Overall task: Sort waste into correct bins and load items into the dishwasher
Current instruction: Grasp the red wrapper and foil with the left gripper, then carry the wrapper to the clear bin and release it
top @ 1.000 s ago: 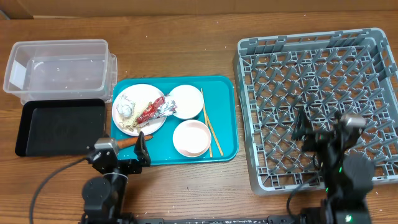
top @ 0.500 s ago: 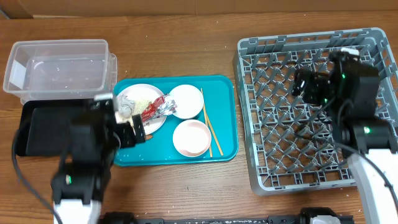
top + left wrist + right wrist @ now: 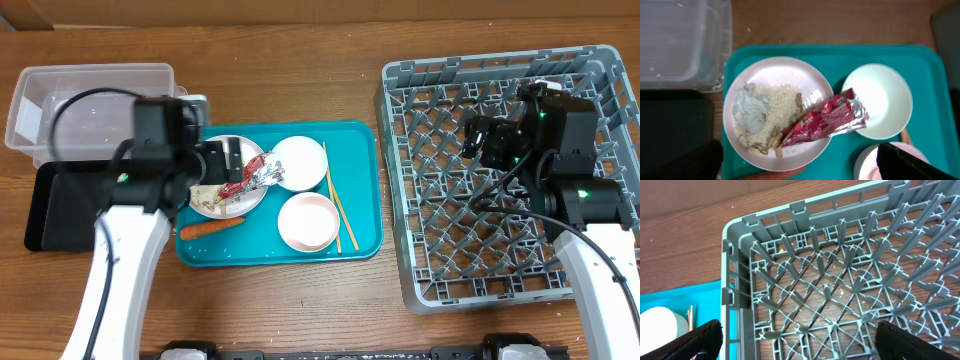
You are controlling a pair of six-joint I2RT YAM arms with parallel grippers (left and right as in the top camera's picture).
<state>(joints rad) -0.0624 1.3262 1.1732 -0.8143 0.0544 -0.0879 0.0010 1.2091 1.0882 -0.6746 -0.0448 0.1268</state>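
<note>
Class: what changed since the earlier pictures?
Left pincer swung from the front of the table to above the plate; right pincer moved from the near side of the dish rack to over its middle. Neither grasped anything. Everything on the teal tray stayed put.

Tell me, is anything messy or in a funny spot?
Yes. A carrot lies loose on the teal tray, off the plate. A red wrapper sticks out past the plate's rim and reaches over the edge of the bowl beside it. Nothing looks broken.
</note>
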